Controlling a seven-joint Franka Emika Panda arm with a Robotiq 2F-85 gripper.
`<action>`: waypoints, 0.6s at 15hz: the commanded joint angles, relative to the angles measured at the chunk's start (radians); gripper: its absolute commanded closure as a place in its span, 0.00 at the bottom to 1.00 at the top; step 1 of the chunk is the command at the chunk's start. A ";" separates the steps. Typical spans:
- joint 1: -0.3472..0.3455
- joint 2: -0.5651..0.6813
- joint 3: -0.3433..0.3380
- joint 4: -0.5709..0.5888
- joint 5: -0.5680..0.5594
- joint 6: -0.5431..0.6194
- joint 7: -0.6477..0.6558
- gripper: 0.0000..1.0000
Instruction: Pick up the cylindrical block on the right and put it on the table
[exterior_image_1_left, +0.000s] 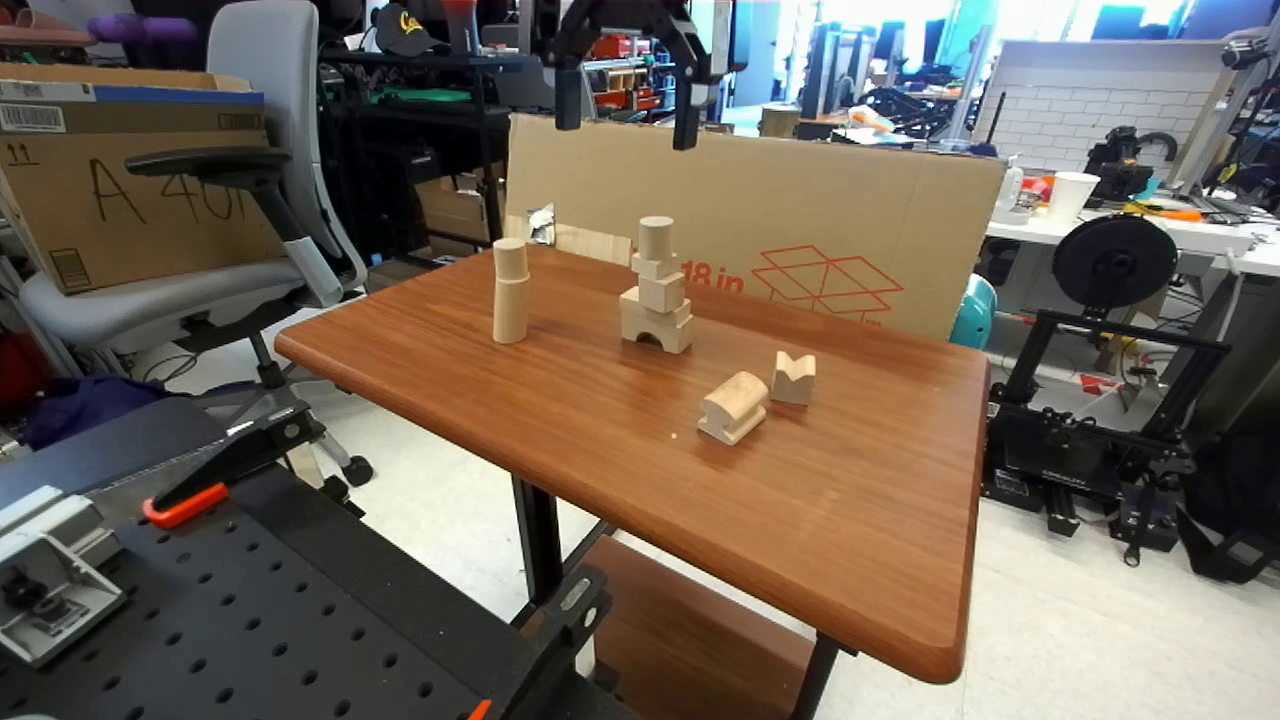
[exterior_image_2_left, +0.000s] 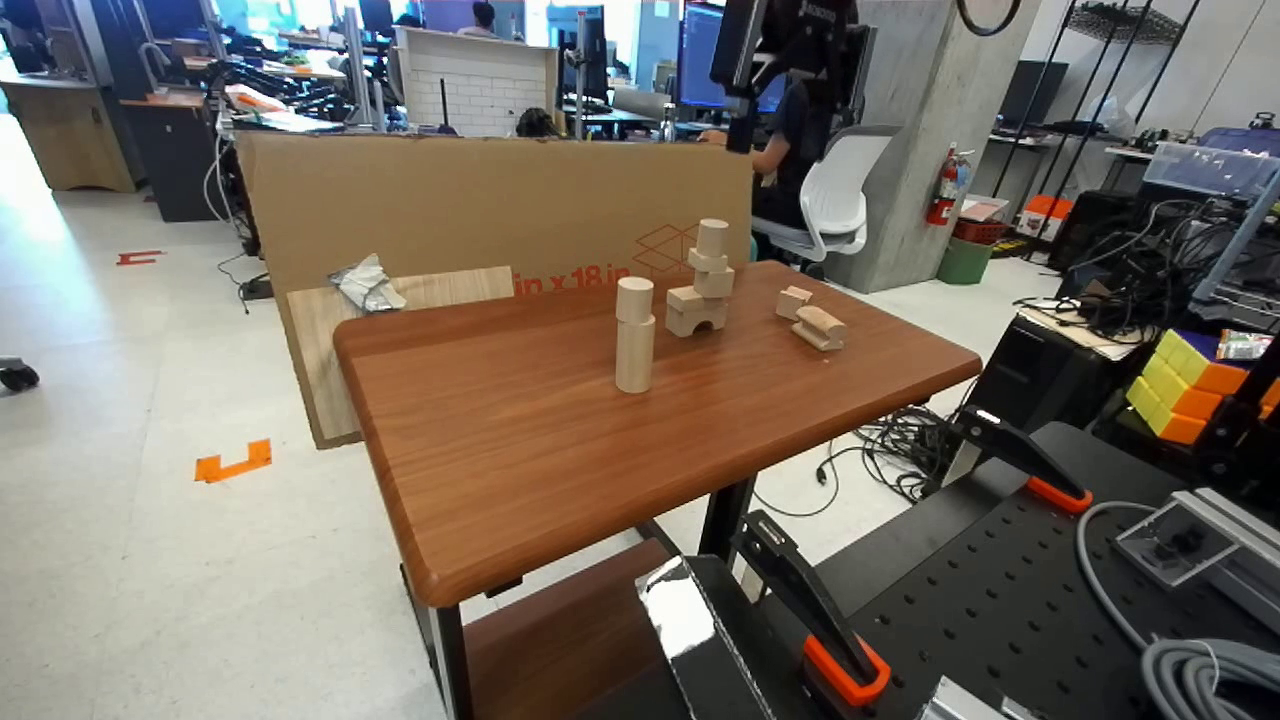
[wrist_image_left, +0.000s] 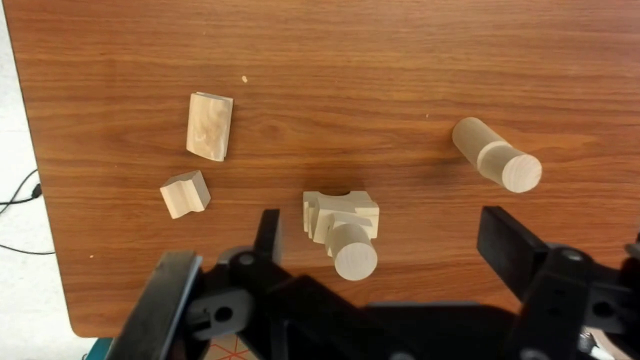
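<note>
Two short pale wooden cylinders stand on top of other blocks. One cylindrical block (exterior_image_1_left: 656, 238) tops a stack of angular blocks (exterior_image_1_left: 655, 310); it is the right-hand one in both exterior views (exterior_image_2_left: 712, 238). The other cylindrical block (exterior_image_1_left: 510, 260) tops a taller slender post (exterior_image_1_left: 510, 311); it is the right-hand one in the wrist view (wrist_image_left: 521, 173). Both piles stand upright on the reddish-brown table (exterior_image_1_left: 600, 420). My gripper (exterior_image_1_left: 626, 139) is open and empty, well above the table. In the wrist view, the stack's cylinder (wrist_image_left: 355, 261) shows between the spread fingers (wrist_image_left: 381, 212), below them.
A grooved wooden block (exterior_image_1_left: 735, 408) and a notched block (exterior_image_1_left: 794, 378) lie on the table beside the stack. A large cardboard sheet (exterior_image_1_left: 850, 230) stands along the table's far edge. A black perforated workbench (exterior_image_1_left: 300, 600) with clamps is at the near side.
</note>
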 joint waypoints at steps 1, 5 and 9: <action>-0.014 0.077 0.003 0.068 -0.001 -0.013 -0.002 0.00; -0.023 0.134 0.006 0.118 0.009 -0.030 0.004 0.00; -0.020 0.181 0.008 0.159 -0.002 -0.025 0.017 0.00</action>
